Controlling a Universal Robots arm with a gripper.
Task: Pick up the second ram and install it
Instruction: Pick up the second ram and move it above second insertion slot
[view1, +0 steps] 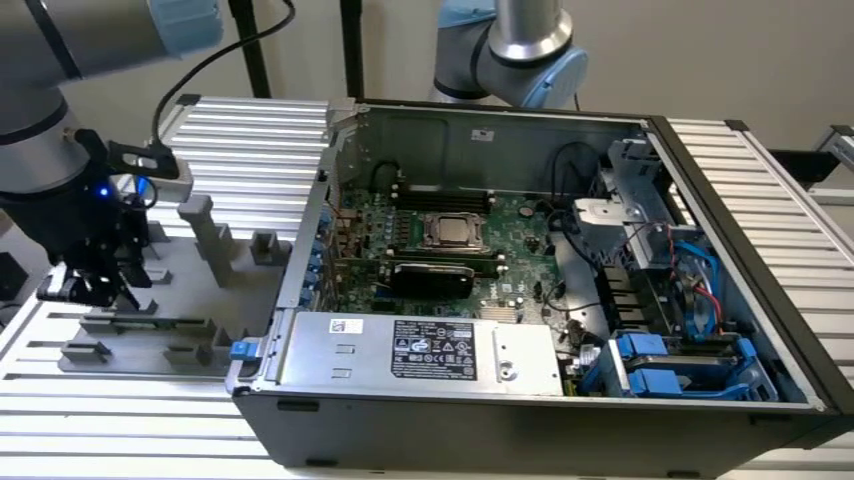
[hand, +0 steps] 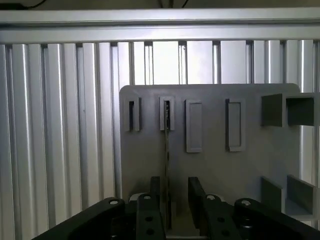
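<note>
The second ram (hand: 167, 150) stands on edge in a slotted holder of the grey fixture plate (hand: 250, 165), seen as a thin dark line running toward the camera. My gripper (hand: 174, 197) is open just above it, its two black fingers (hand: 196, 192) astride the stick's near end without touching. In the exterior view the gripper (view1: 96, 292) hangs over the plate's near-left part, with the ram (view1: 150, 322) lying low between small grey blocks just below and to the exterior view's right of it. The open computer case (view1: 534, 250) holds the motherboard and its CPU socket (view1: 454, 232).
Tall grey fixture blocks (view1: 207, 230) rise from the plate between the gripper and the case wall (view1: 310, 240). Long black slots (view1: 441, 200) run beside the socket. A power supply (view1: 414, 350) fills the case's front. A second arm's base (view1: 514, 50) stands behind the case.
</note>
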